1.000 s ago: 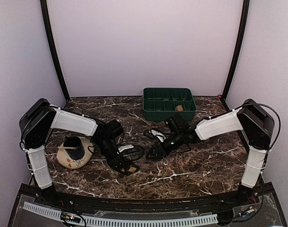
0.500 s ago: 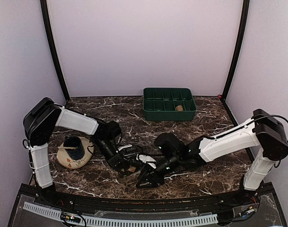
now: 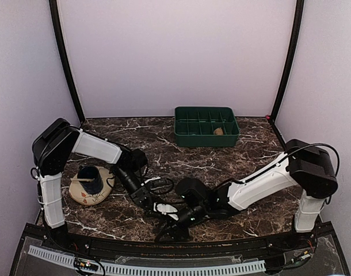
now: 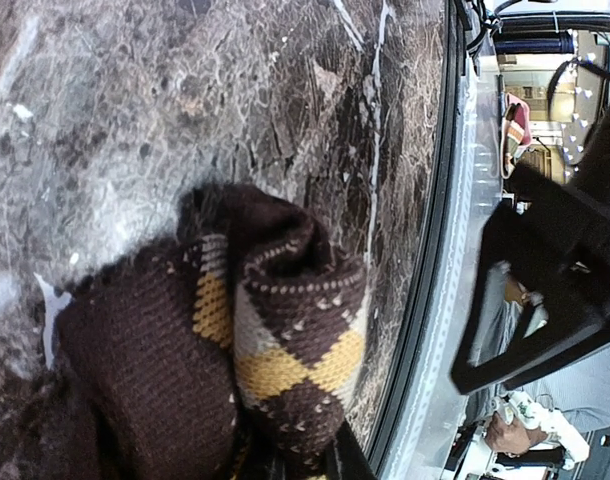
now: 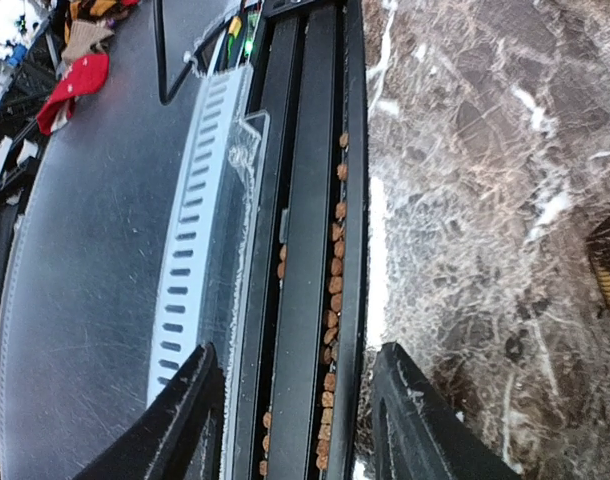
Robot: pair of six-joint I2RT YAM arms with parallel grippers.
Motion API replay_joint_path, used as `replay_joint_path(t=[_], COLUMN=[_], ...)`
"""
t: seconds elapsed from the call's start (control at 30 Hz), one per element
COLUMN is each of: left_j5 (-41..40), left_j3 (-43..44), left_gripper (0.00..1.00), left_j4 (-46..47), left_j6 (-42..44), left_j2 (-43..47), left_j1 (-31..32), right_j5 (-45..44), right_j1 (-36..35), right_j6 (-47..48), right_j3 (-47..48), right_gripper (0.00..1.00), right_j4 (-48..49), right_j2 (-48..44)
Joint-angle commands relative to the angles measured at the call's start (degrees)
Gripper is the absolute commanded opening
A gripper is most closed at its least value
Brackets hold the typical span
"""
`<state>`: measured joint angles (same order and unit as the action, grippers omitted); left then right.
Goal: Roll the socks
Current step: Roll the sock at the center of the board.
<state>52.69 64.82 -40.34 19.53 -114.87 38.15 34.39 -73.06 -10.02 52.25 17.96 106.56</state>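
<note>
Your left gripper [image 3: 151, 210] has its jaws nearly together and buried in fabric. As far as the wrist view shows, they are pinched on the diamond-check sock [image 4: 275, 340], which bunches in a thick brown, cream and yellow fold right at the tips and seems to rest on the marble table [image 4: 185, 100]. Just beside it, your right gripper [image 5: 297, 365] has its fingers apart with nothing between them. It faces the black front rail [image 5: 305, 200], and only a corner of the sock shows off to one side. A second ago that right arm was out mid-table, nearer the green tray [image 3: 205, 125]. It has since swung in, and the left has stayed in place with its sock, so both grippers now sit close by the one bundle — neither has changed its opening. That reads as the set-up for a two-handed roll, the left anchoring while the right takes the loose end. Your right fingers are past the fabric, though, so they probably need to come back toward the left gripper first. Well away behind both, the tray holds a small tan thing [image 3: 219, 131] too small to identify, and a dark blue cup [image 3: 90, 179] stands on a cream dish [image 3: 76, 196] beyond the left arm.
</note>
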Motion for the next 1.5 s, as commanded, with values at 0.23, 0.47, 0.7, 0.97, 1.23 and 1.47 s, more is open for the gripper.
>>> replay_joint_path(t=[0.23, 0.47, 0.7, 0.97, 1.23, 1.47], left_j5=[-2.05, -1.91, -2.18, -2.27, -2.76, -1.62], left_j3=[0.11, 0.35, 0.73, 2.48, 7.37, 7.61], left_gripper=[0.0, 0.0, 0.0, 0.0, 0.0, 0.0], left_j4=[-2.72, -2.99, -3.17, -3.47, -6.23, -6.92], left_j6=[1.7, 1.74, 1.75, 2.04, 3.46, 4.12], left_j2=[-1.88, -1.99, -2.01, -2.56, -4.92, -5.31], left_j1=[-0.18, -0.34, -0.53, -1.27, -2.06, -2.12], right_j5=[-71.15, -75.5, -69.4, -64.77, -55.55, -52.24], right_j1=[-1.65, -1.66, -1.86, -2.66, -2.79, -2.76], right_j6=[4.98, 57.23, 50.96, 42.09, 37.94, 39.32], right_j3=[-2.47, -4.29, -4.69, -7.84, -3.66, 0.76], right_gripper=[0.54, 0.56, 0.56, 0.55, 0.55, 0.55], right_j4=[18.33, 24.33, 15.15, 3.39, -8.1, -9.61], right_j2=[1.59, 3.09, -1.27, -8.06, -8.05, -4.6])
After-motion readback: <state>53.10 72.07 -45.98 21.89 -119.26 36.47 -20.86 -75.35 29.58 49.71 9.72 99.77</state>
